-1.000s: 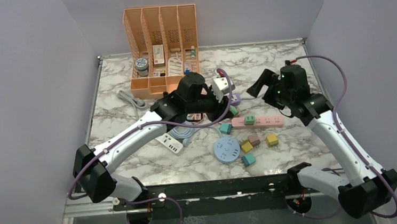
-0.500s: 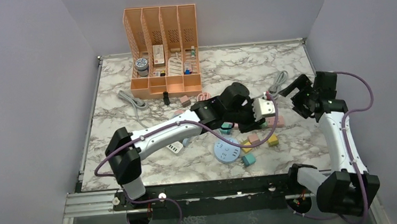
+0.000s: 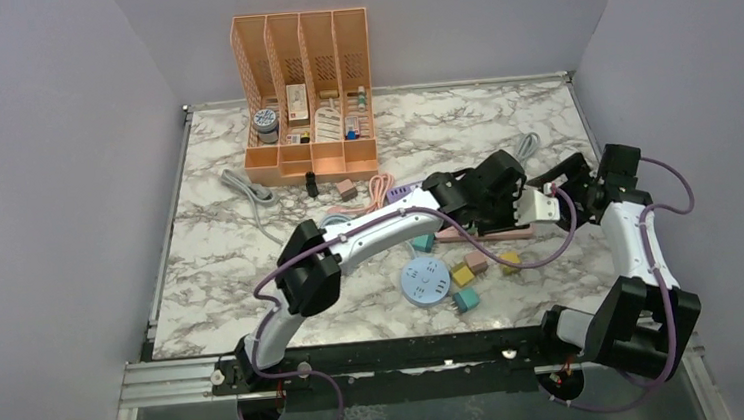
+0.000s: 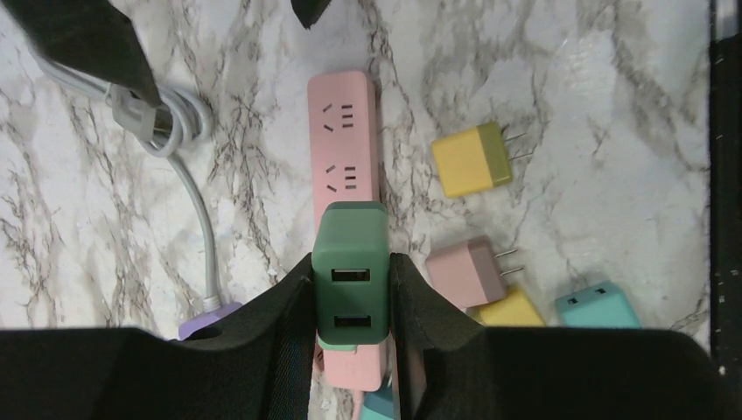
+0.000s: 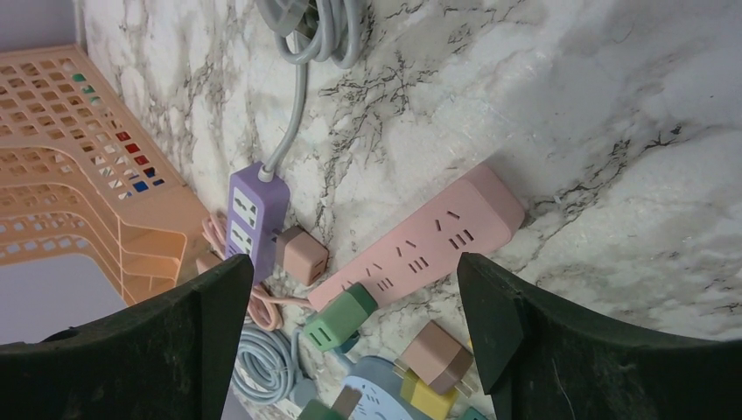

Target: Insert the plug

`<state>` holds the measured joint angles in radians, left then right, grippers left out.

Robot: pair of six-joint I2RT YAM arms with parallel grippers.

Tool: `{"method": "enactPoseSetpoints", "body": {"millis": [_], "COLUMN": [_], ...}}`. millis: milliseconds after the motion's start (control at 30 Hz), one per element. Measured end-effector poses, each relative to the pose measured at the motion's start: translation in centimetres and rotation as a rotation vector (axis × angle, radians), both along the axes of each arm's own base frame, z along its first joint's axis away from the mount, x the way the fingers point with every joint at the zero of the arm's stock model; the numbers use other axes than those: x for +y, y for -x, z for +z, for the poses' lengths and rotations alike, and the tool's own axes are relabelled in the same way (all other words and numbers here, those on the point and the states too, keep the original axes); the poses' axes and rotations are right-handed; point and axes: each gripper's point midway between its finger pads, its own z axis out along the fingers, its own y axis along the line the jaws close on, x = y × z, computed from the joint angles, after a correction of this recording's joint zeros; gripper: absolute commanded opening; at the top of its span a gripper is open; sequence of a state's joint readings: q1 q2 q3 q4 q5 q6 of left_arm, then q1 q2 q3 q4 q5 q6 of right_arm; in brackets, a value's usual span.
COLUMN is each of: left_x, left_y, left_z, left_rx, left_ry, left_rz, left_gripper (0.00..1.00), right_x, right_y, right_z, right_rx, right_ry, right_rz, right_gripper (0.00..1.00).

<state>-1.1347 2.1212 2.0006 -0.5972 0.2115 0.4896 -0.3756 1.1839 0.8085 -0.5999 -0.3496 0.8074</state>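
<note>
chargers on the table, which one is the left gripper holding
The dark green charger, clamped in the left gripper over the pink power strip. The yellow charger, pink charger and teal charger lie loose, ungripped.

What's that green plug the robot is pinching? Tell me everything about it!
The green plug is a small, smooth plastic block, dark green with a paler green band at one end. Its face has two slots, one above the other, like USB ports. It is held in the air above the pink strip. Its prongs are hidden. The left pincer hugs it, with a black finger pressed on each side.
</note>
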Motion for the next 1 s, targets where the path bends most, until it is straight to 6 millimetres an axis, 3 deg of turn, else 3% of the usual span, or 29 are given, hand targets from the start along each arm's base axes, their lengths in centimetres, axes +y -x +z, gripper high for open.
{"method": "enactPoseSetpoints", "body": {"millis": [300,467,1000], "left_x": [-0.3,0.1,0.4], "left_y": [-1.3,-1.3,-3.7], "left_z": [-5.7,-7.5,-7.1], "left_rx": [-0.004,0.011,-0.021], "left_ry": [-0.185,-0.237,-0.238], "left_rz": [-0.022,-0.031,0.021], "left_gripper": [0.0,0.0,0.0], "right_x": [0.1,0.3,0.3], "right_y": [0.1,0.6,0.6], "right_z": [-0.8,-1.4,-1.4], "right_rx": [-0.001,0.009,-0.002], "right_ry": [-0.001,-0.005,-0.001], "right_rz": [0.001,0.001,0.001], "right_gripper": [0.84,0.83,0.82]}}
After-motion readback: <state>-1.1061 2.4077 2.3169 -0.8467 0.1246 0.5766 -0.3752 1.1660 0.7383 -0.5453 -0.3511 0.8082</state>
